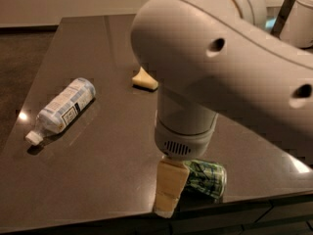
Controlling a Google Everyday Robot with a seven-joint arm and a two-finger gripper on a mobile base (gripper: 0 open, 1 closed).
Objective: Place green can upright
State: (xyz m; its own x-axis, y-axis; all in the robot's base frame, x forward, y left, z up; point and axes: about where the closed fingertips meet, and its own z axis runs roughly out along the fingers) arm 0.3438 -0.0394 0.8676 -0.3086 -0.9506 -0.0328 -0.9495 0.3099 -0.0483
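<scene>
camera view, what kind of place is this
Probably an office kitchenette or break room: a dark glossy counter holds a plastic bottle, a yellow sponge and the green can lying at its front edge, where the gripper sits.
</scene>
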